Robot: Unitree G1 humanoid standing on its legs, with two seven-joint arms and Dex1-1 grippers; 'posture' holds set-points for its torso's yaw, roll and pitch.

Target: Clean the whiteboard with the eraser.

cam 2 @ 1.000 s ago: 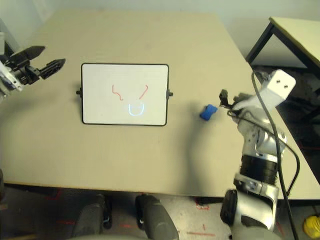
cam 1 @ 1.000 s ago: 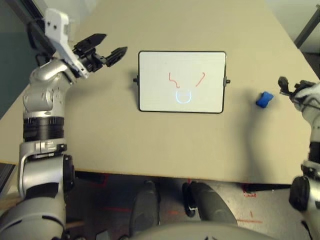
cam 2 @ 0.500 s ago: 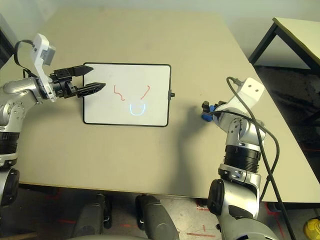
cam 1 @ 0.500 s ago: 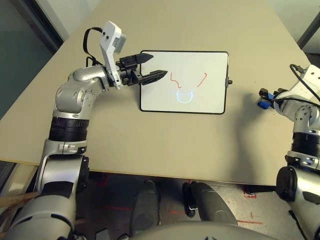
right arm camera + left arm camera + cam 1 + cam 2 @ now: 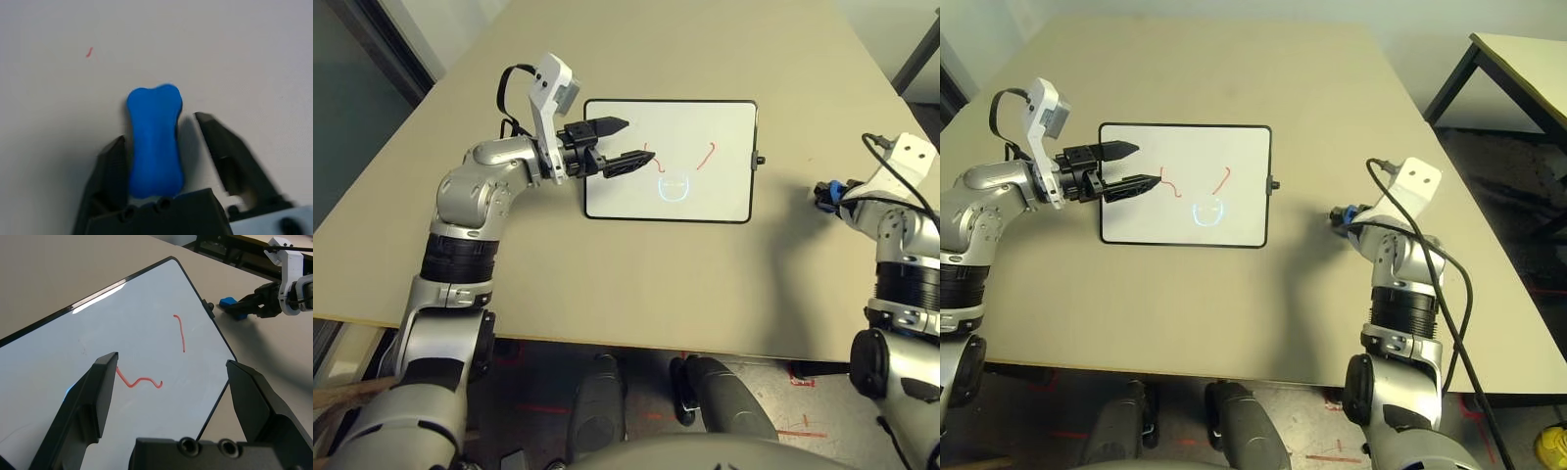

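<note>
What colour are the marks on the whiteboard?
Two red squiggles and a pale blue loop on the whiteboard; head views show both.

Left arm reaches in from the left, elbow bent, left gripper [image 5: 619, 144] held about level with fingers [image 5: 100, 394] spread wide. Right arm bent at the right edge, right gripper [image 5: 164, 142] angled down, fingers part-way apart around the eraser [image 5: 154, 139].
</note>
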